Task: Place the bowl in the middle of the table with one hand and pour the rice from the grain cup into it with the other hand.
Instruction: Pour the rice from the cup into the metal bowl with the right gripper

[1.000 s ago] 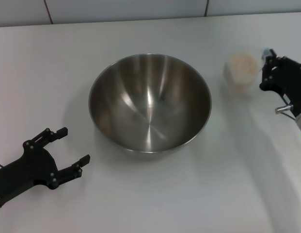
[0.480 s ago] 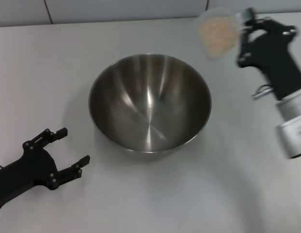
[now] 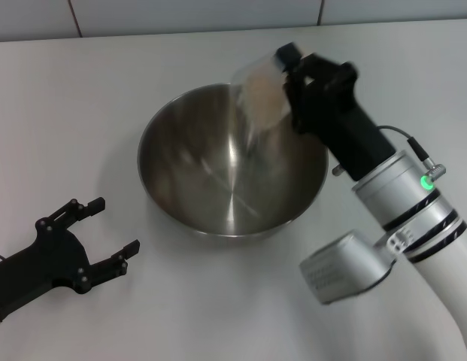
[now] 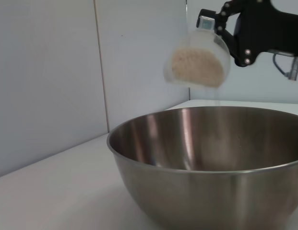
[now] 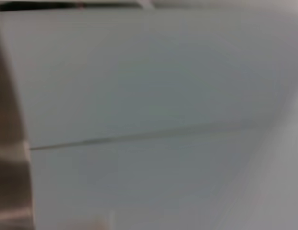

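1. Currently the right end effector [image 3: 282, 83] is pinching the grain cup [image 3: 259, 94] by its side and holding it tilted over the far right part of the bowl [image 3: 233, 162], above the rim and not touching it.
2. In the left wrist view the grain cup [image 4: 199, 60] is leaning mouth-down with the rice [image 4: 197, 67] banked against the lower wall; a thin, faint trickle appears to be dropping from the lip towards the bowl [image 4: 206, 163], though it is too fine to confirm.
3. No heap of rice is showing inside the bowl, so the pour is judged to be only starting.
4. The bowl is sitting upright near the middle of the table [image 3: 83, 98], so the placing step is judged complete.
5. The left end effector [image 3: 86, 241] is resting on the table near the robot, well apart from the bowl, fingers spread and holding nothing.
6. Next move, as judged: more tilt of the cup, keeping its mouth inside the rim line, since grains falling close to the far edge could bounce out.
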`<state>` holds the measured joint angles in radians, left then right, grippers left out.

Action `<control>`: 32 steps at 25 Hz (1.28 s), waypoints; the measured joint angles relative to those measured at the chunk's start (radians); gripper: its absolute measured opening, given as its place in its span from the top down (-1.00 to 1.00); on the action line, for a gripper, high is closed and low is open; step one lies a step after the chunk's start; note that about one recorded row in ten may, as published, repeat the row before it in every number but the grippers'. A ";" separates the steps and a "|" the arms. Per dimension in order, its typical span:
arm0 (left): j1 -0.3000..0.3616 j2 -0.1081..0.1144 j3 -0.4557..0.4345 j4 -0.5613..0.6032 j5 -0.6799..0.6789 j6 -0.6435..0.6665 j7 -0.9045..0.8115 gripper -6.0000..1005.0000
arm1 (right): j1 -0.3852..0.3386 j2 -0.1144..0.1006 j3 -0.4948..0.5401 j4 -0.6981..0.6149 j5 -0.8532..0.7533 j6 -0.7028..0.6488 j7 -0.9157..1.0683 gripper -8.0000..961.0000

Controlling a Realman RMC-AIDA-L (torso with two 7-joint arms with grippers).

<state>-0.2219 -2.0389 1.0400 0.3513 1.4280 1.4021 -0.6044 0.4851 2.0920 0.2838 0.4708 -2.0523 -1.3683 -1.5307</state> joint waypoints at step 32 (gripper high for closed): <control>-0.005 -0.003 0.000 0.004 0.000 0.000 0.000 -0.72 | -0.067 0.000 0.011 0.176 -0.151 0.092 -0.616 0.83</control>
<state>-0.2270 -2.0418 1.0400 0.3551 1.4280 1.4026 -0.6044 0.4185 2.0924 0.2948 0.6469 -2.2036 -1.2765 -2.1468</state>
